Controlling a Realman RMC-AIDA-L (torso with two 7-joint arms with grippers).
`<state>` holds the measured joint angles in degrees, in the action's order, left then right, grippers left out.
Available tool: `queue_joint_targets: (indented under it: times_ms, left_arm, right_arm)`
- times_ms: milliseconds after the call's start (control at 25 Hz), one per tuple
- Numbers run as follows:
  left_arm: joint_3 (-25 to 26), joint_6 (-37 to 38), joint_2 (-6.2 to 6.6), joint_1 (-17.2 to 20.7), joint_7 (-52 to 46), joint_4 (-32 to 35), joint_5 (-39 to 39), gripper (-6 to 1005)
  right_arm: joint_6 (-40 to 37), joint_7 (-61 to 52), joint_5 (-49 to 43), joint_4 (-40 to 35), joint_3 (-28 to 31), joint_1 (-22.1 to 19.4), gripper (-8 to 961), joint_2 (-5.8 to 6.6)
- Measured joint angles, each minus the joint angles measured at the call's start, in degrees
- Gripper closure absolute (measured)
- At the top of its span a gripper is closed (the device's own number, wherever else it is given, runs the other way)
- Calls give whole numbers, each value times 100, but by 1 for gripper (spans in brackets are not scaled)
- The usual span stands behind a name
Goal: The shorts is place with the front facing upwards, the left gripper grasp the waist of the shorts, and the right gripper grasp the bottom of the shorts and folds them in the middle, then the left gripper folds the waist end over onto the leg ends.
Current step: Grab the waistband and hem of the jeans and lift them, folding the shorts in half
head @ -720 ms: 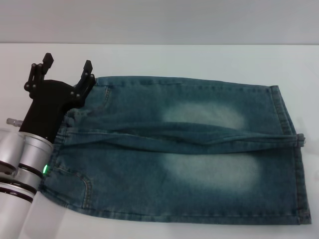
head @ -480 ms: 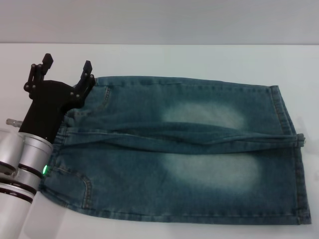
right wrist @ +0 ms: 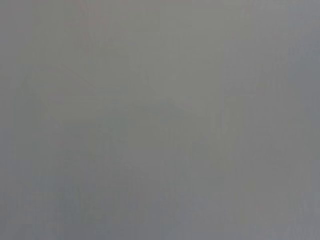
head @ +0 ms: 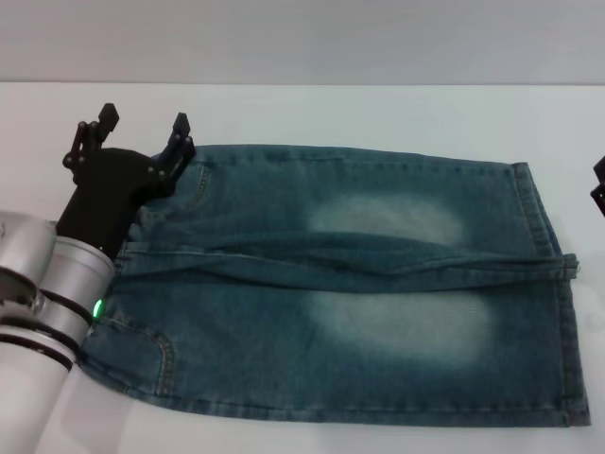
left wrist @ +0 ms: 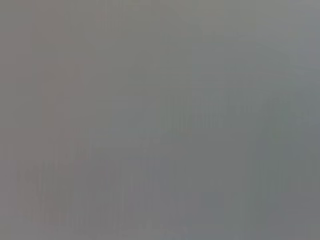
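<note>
I have the shorts [head: 350, 284] lying flat on the white bench [head: 312, 109], front up, spread sideways across my head view: the waist of the shorts [head: 128, 255] points toward the robot's left, the leg ends [head: 558, 284] toward its right. A long ridge of cloth runs between the two faded legs, so the lengthwise fold has not been made yet, as I judge it.

The left claw [head: 144, 128] hangs high above the bench, overlapping the far corner of the waist in my view, its prongs spread apart with nothing between them. One prong shows against the denim's far edge by the pocket, the other is out over bare bench. I read that as still being on the way to the corner, because a grip there lets the far edge be carried over toward me.

The right claw [head: 599, 187] only peeps in at the edge of the view, beside the far leg hem and apart from it. I cannot tell whether it is parted or closed. Both wrist views give me plain grey, so I get no closer check from them.
</note>
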<state>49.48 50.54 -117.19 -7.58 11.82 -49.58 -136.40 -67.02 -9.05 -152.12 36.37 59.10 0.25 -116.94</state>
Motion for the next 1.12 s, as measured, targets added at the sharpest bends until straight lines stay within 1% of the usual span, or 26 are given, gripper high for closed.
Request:
queue_joint_targets:
  times_ms: [40,120,160,200,280,320,360,400,440,520,560,600,640,760,800,840,880,920,960,1000,1040,1120]
  left_arm:
    - [82,-224,21,76,69,-209,-35,141]
    - [337,-849,50,260,298,-732,-116,142]
    - [532,-1318,50,379,481,-1120,-159,142]
    - [704,-1750,42,480,621,-1437,-179,142]
    - [1094,-2835,0,668,883,-2131,-211,142]
    - [1306,-3404,-21,727,960,-2424,-209,142]
    - [1505,-3943,-40,767,1006,-2689,-210,142]
    - [1703,-4467,-51,787,1021,-2928,-209,142]
    - [1873,-4943,-55,788,1017,-3111,-205,142]
    - [2286,-5881,-61,790,980,-3473,-177,142]
    - [2513,-6339,-65,791,926,-3643,-165,142]
    - [2749,-6794,-70,790,837,-3825,-162,142]
    - [2931,-7169,-72,783,729,-3941,-162,143]
    - [3467,-8238,-68,725,459,-4237,-167,143]
    - [3597,-8530,-68,711,426,-4311,-171,143]
    - [3748,-8814,-67,694,397,-4392,-180,143]
    - [3825,-8989,-67,688,379,-4452,-186,143]
    - [3958,-9341,-69,678,337,-4575,-200,148]
    - [4017,-9515,-69,681,303,-4659,-218,153]
    - [4080,-9739,-68,687,256,-4757,-264,158]
    - [4122,-9988,-69,708,142,-4893,-433,163]
    - [4141,-10367,-71,727,-109,-5049,-811,173]
  right_arm:
    - [402,2,-21,420,18,-138,176,88]
    - [1303,6,-45,1319,94,-413,176,303]
    - [1821,7,-55,1792,155,-542,176,410]
    - [2239,8,-68,2204,225,-630,176,491]
    - [3190,9,-163,3029,465,-833,176,574]
    - [3707,8,-238,3395,608,-925,176,577]
    - [4738,7,-326,4078,937,-1071,176,550]
    - [4738,7,-326,4078,937,-1071,176,550]
    - [5447,7,-365,4473,1136,-1116,176,524]
    - [6633,20,-444,5108,1430,-1149,176,486]
    - [7738,22,-524,5667,1693,-1123,176,459]
    - [8204,28,-545,5934,1786,-1098,176,443]
    - [8204,28,-545,5934,1786,-1098,176,443]
    - [9413,153,-544,6583,2036,-1023,176,374]
    - [9827,212,-536,6788,2157,-992,176,311]
    - [10320,284,-528,7025,2308,-953,176,224]
    - [10805,368,-521,7235,2495,-902,176,110]
    - [11082,425,-516,7347,2593,-875,176,42]
    - [11517,532,-509,7507,2750,-835,177,-54]
    - [11861,614,-506,7647,2866,-797,177,-122]
    - [12170,674,-503,7774,2956,-764,177,-175]
    - [12559,683,-497,7922,3025,-732,177,-181]
